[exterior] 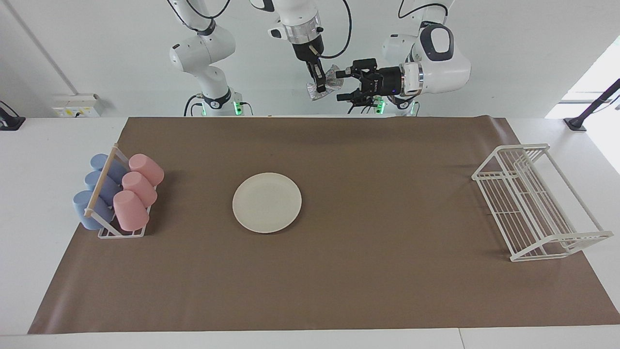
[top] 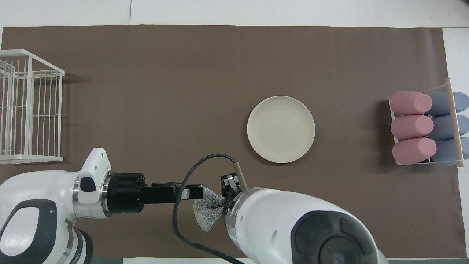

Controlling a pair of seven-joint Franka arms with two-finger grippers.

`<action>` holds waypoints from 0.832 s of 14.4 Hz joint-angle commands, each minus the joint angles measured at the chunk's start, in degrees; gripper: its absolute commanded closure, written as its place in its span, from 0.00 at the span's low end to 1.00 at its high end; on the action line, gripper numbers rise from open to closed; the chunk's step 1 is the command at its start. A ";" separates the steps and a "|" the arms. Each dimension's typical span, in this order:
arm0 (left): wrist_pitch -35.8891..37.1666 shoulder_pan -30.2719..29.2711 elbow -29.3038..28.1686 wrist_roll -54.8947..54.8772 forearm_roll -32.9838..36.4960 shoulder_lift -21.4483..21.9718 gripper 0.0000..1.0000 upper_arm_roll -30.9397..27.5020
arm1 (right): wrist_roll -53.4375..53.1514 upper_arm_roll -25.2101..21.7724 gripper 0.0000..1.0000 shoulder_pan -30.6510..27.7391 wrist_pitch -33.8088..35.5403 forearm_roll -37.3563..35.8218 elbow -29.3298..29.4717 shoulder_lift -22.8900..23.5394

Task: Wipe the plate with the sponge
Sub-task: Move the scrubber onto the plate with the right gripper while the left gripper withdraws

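On the counter, the cup rack (exterior: 116, 196) stands toward the right arm's end, the plate (exterior: 267, 202) beside it nearer the middle. Up over the robots' edge, the right gripper (exterior: 319, 88) pinches the sponge (exterior: 323, 83); the left gripper (exterior: 343, 85) stands wide beside it. To do the handover cleanly, the left should back straight off before the right carries the sponge down flat onto the plate.

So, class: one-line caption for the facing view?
Right hand grips the sponge aloft beside the open left hand; plate waits.
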State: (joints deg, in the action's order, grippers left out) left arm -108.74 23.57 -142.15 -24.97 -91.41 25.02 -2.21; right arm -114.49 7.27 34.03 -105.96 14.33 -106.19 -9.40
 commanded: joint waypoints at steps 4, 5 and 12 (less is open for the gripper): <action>-1.47 -0.10 -0.06 4.56 5.44 0.56 0.00 -0.25 | 15.95 0.11 1.00 -8.28 -14.32 0.09 -10.86 0.77; -1.74 -0.10 0.20 6.49 7.28 0.21 0.00 -0.25 | 16.57 0.11 1.00 -8.63 -17.84 0.09 -11.58 3.22; 11.50 -9.39 4.23 9.76 32.40 -1.55 0.00 -0.69 | 34.82 0.03 1.00 -15.47 -37.56 0.17 -20.19 13.61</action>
State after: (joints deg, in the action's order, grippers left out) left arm -102.93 18.44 -140.59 -15.68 -65.80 24.88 -3.01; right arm -86.91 6.82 22.74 -142.22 14.30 -123.78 5.50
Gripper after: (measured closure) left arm 0.000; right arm 0.899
